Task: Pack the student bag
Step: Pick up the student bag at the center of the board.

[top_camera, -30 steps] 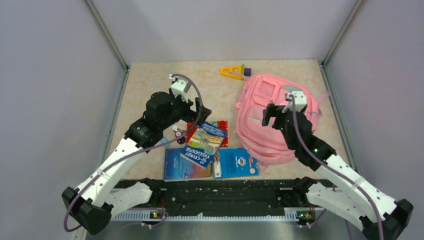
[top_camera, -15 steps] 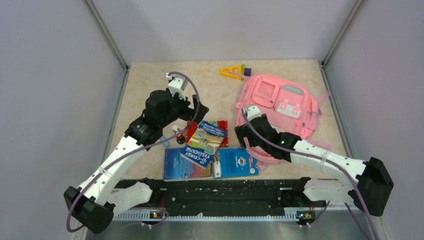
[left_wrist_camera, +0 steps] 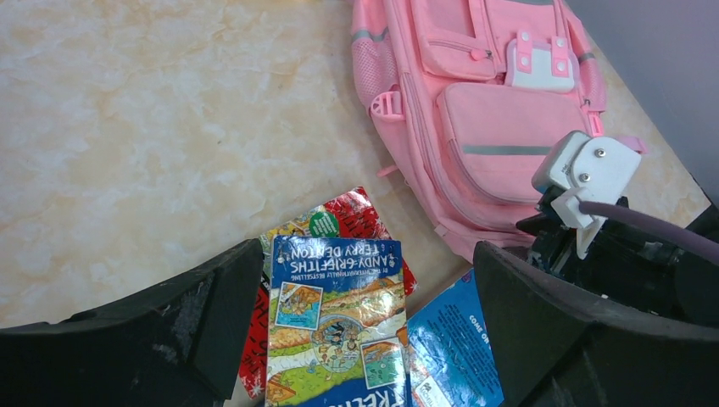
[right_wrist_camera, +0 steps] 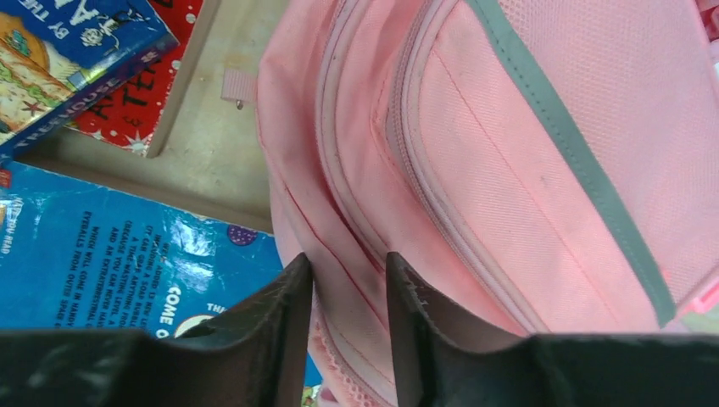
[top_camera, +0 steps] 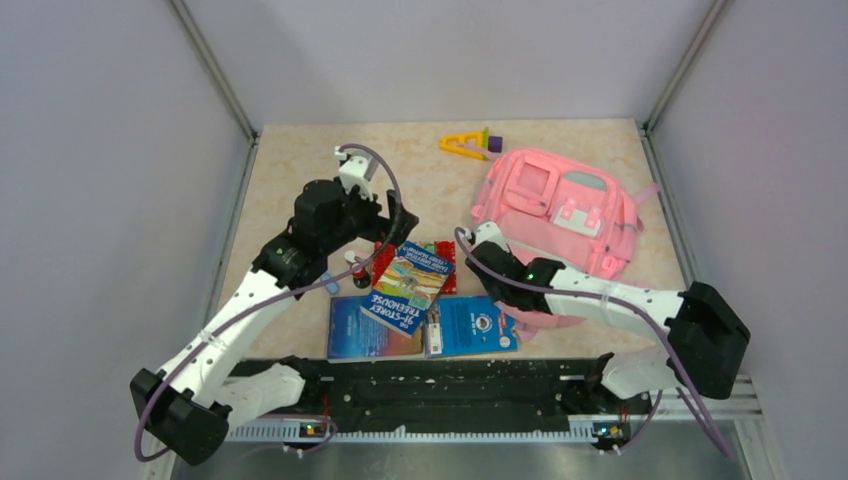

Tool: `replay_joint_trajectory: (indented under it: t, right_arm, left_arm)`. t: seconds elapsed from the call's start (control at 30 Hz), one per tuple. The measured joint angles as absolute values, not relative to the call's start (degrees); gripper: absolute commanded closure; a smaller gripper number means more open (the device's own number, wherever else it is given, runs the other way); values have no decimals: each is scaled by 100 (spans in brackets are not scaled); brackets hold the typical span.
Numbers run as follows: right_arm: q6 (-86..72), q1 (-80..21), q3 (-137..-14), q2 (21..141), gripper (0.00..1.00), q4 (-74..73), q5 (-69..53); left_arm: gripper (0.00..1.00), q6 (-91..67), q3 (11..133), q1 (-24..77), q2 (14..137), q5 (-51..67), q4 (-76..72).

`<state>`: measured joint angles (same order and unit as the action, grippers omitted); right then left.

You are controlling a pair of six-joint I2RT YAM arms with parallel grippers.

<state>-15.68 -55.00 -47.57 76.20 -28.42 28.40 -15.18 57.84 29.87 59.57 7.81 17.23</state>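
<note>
Now the student bag lies flat, front pockets up, on the right half of the table. Its far edge is close to a yellow clip-like toy, and its right side is near the table's right rim.

The right gripper is at the bag's near-left edge, low over the tabletop. Its jaws stand narrow, pinching a ridge of pink fabric along the seam. Just left of that edge runs a thin strip of bare table, and beyond it is the corner of a red book.

A Treehouse book lies slanted on top of the red one. Nearer the front lie a blue book, whose right edge meets the bag's near corner, and a second blue book to its left, partly under the Treehouse book.

The left gripper is above the Treehouse book with its jaws spread wide and nothing between them. The right arm's wrist stands lower and to the right of the left gripper, so there is clear room between the two arms.

Open tabletop lies at the back left and back middle, from the left arm to the far wall. The blue books' near edges stop just short of the black rail along the front.
</note>
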Motion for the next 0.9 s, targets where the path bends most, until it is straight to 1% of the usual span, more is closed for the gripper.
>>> replay_joint_trajectory:
  t: [0.1,0.13,0.33,0.57,0.67,0.9]
  right_arm:
    - [-1789,-5513,-4925,7802,95,-2978,3065]
    - [-1870,-5518,-4960,7854,100,-3009,3168]
    - [-2370,-5426,-5000,8049,100,-3140,3795]
    - [-2609,-4449,-4864,7992,100,-2954,3953]
    - [-2604,-4160,-4764,7865,100,-2823,3889]
    - [-2532,-4163,-5030,7881,100,-2460,3315]
  left_arm:
    - [2,-1533,5784,2982,6001,781,1726]
    - [2,-1535,5784,2980,6018,781,1726]
    - [2,-1553,5782,2978,6055,781,1745]
    - [2,-1619,5784,2978,6055,788,1772]
    - [2,-1643,5784,2978,6055,805,1772]
    - [2,-1653,5784,2978,6055,808,1772]
